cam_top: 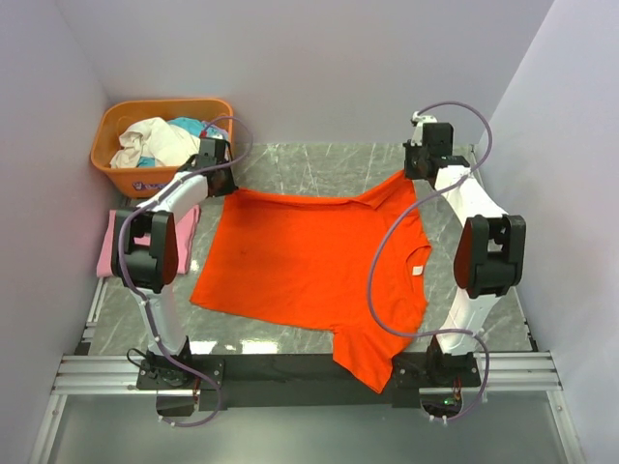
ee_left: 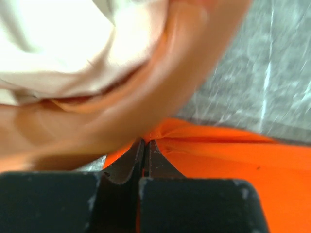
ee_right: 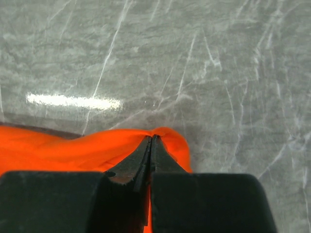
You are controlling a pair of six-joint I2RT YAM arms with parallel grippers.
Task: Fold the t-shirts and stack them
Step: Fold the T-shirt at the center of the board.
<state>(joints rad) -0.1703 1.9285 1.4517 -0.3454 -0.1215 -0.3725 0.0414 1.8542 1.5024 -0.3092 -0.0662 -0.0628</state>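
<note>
The orange-red t-shirt [cam_top: 309,266] lies spread on the marble table, its near end hanging over the front rail. My left gripper [cam_top: 219,184] is shut on its far left corner, next to the basket; the wrist view shows the jaws closed on the cloth [ee_left: 214,155]. My right gripper [cam_top: 414,174] is shut on the far right corner of the shirt [ee_right: 97,148] and holds it stretched. The light pink t-shirt [cam_top: 114,249] lies folded at the left edge, partly under my left arm.
An orange plastic basket [cam_top: 116,172] with white and teal clothes stands at the far left corner, close to my left gripper. White walls close in the table on three sides. The black front rail [cam_top: 290,372] runs along the near edge.
</note>
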